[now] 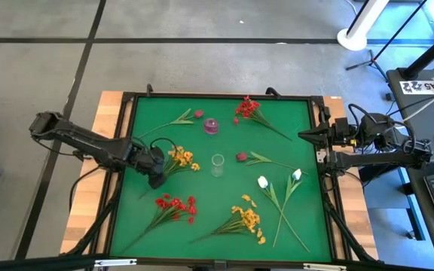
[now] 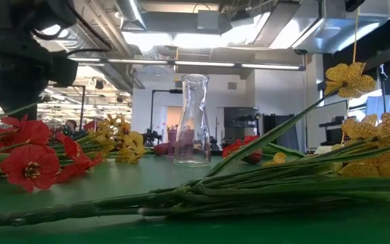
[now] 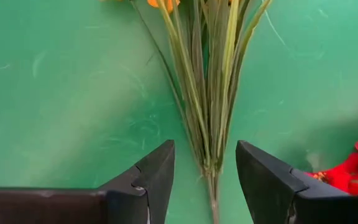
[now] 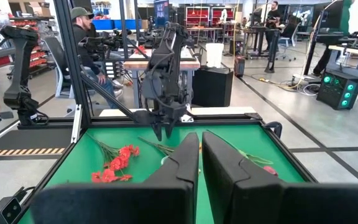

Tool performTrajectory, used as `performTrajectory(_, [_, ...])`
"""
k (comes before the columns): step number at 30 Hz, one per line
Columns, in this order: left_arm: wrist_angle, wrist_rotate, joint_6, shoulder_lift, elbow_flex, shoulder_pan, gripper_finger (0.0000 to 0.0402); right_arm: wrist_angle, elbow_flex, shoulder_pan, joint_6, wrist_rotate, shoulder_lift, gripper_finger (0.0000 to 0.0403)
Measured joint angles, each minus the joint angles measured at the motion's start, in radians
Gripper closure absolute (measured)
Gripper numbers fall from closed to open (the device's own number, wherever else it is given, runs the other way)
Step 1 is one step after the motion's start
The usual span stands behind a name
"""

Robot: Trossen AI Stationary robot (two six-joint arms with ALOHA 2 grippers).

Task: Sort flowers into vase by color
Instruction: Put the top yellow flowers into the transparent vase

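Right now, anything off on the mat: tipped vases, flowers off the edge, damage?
Nothing stands out. The clear vase stands upright mid-mat, the purple vase behind it. The flowers all lie on the green mat. The left gripper is open around the yellow-orange bunch's stems. The right gripper waits at the mat's right edge.

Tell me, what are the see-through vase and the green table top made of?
The clear vase looks like glass, though clear plastic is possible: you can see the room through it, and light glints on its wavy walls. The green table cover seems a soft, matte mat, maybe felt or rubber: it shows faint scuffs and no shine. The left pincer is open around yellow-orange flower stems.
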Motion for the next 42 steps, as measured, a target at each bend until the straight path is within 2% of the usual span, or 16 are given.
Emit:
performTrajectory(10, [-0.024,-0.113,0.111,0.057,0.067,0.033,0.0243,0.0,0.0,0.0,0.0,0.0,0.0,0.038])
performTrajectory(13, [-0.024,-0.098,0.134,0.057,0.101,0.039,0.0278,0.0,0.0,0.0,0.0,0.0,0.0,0.038])
performTrajectory(18, [-0.028,-0.109,0.16,0.056,0.138,0.031,0.0364,0.001,0.0,0.0,0.0,0.0,0.0,0.038])
performTrajectory(20, [-0.028,-0.106,0.164,0.056,0.141,0.031,0.0381,0.001,0.0,0.0,0.0,0.0,0.0,0.038])
performTrajectory(22, [-0.029,-0.078,0.18,0.056,0.141,0.029,0.0382,0.001,0.0,0.0,0.0,0.0,0.0,0.038])
performTrajectory(25, [-0.013,-0.031,0.196,0.056,0.141,0.016,0.0361,0.001,0.0,0.0,0.0,0.0,0.0,0.038])
performTrajectory(29, [0.024,-0.023,0.198,0.056,0.141,-0.006,0.0302,0.001,0.0,0.0,0.0,0.0,0.0,0.038])
performTrajectory(36, [0.03,-0.136,0.171,0.068,0.141,-0.029,0.0175,0.001,0.0,0.0,0.0,0.0,0.0,0.038])
performTrajectory(39, [0.03,-0.151,0.125,0.104,0.141,-0.026,0.0137,0.001,0.0,0.0,0.0,0.0,0.0,0.038])
performTrajectory(42, [0.03,-0.145,0.075,0.153,0.141,-0.022,0.012,0.001,0.0,0.0,0.0,0.0,0.0,0.038])
